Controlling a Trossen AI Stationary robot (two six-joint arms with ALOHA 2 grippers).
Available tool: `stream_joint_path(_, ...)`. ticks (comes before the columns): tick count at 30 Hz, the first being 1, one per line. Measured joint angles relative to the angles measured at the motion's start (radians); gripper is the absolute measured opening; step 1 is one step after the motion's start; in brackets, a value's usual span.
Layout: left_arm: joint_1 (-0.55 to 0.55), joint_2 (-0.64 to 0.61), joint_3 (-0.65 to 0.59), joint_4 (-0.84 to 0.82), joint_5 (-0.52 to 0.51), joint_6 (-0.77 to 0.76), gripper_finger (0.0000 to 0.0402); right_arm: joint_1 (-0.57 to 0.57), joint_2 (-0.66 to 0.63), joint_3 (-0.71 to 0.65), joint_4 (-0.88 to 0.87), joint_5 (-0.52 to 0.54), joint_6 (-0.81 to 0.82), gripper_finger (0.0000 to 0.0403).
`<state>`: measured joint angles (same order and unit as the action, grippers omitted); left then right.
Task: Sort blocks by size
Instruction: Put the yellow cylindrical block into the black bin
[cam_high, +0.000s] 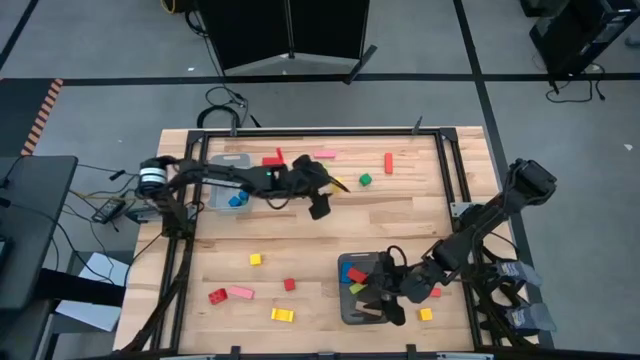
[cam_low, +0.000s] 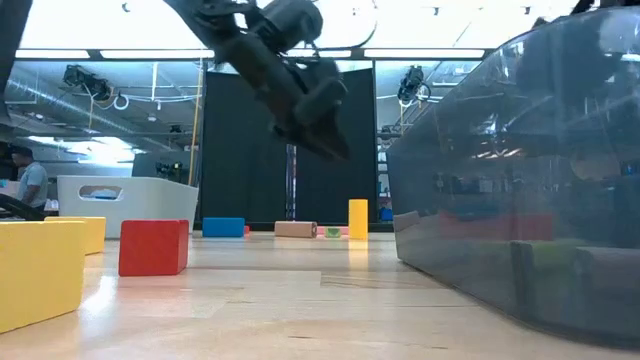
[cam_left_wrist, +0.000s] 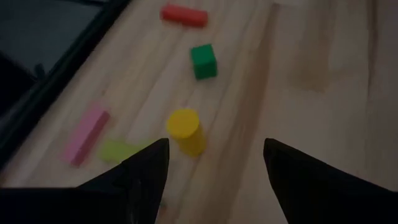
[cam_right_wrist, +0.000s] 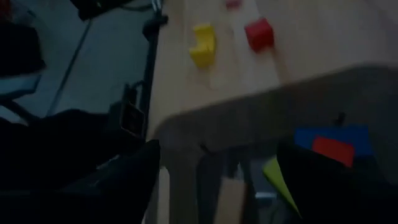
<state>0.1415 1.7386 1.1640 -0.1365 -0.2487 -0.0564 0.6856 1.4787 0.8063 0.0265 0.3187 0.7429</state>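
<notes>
On my left side, the left gripper (cam_high: 322, 195) hangs over the far half of the table (cam_high: 310, 240), fingers spread apart with nothing between them. From its wrist camera the yellow bar (cam_left_wrist: 185, 130) stands upright ahead of the fingertips, beyond them and left of centre in the gap, with its long axis vertical, one round end facing the camera. That, I judge, is the relation the next move turns on: I would want to rotate the wrist or come down across the bar's narrow width. A green cube (cam_left_wrist: 203, 61) and a red bar (cam_left_wrist: 184, 15) sit farther out along the same line; a pink bar (cam_left_wrist: 86, 133) lies off to one side.

Moving right, the right gripper (cam_high: 385, 297) sits over the near grey tray (cam_high: 347, 312), jaws wide and empty, blocks already lying inside. The left arm is clearly the nearer 1 to the yellow bar; the right is well apart from it.
</notes>
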Motion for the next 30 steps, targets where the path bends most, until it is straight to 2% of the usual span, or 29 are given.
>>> stream_joint_path(7,0.012,0.108,0.109,-0.064,0.000,0.156,0.0271,0.080,-0.020,0.014,0.036,0.105,-0.013,0.0319)
stream_joint_path(11,0.046,0.118,0.115,-0.074,0.006,0.137,0.0281,0.124,-0.013,0.013,0.055,0.159,-0.006,0.0304)
stream_joint_path(15,0.092,0.118,0.112,-0.071,0.079,0.082,0.0290,0.142,-0.007,0.013,0.062,0.189,0.004,0.0291)
stream_joint_path(22,0.122,0.153,0.110,-0.010,0.169,0.043,0.0292,0.139,-0.007,0.013,0.063,0.194,-0.012,0.0281)
stream_joint_path(30,0.123,0.183,0.112,0.022,0.184,0.040,0.0302,0.137,-0.007,0.013,0.067,0.198,-0.019,0.0281)
